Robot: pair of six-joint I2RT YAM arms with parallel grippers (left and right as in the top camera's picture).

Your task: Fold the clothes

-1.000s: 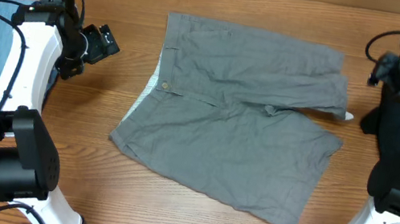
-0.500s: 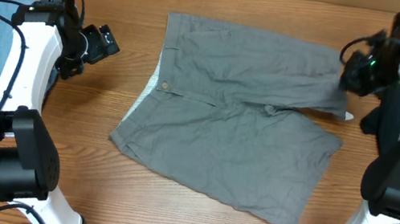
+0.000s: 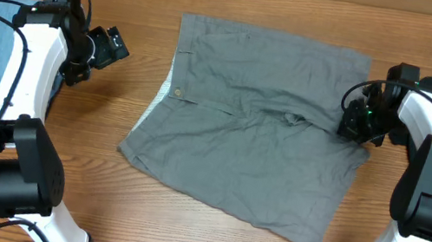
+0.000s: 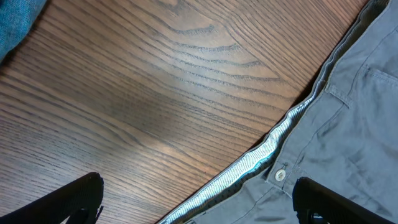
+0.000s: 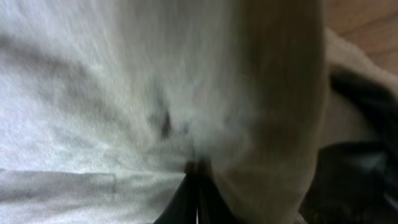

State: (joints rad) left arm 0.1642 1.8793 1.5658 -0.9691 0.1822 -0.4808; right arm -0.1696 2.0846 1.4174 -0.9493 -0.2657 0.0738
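The right wrist view alone shows the right claw [image 5: 196, 171] pinched shut on the grey shorts [image 3: 260, 120]; overhead, the left claw [image 3: 110, 44] gapes wide, empty.

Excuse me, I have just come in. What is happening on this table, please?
Two robot arms are about to fold the grey shorts, which lie spread flat on the wooden table; no fold is made yet. The right claw is shut and sits at the hem of one leg; whether it pinches cloth is unclear. The left claw is open and hangs above bare wood beside the waistband, touching nothing.
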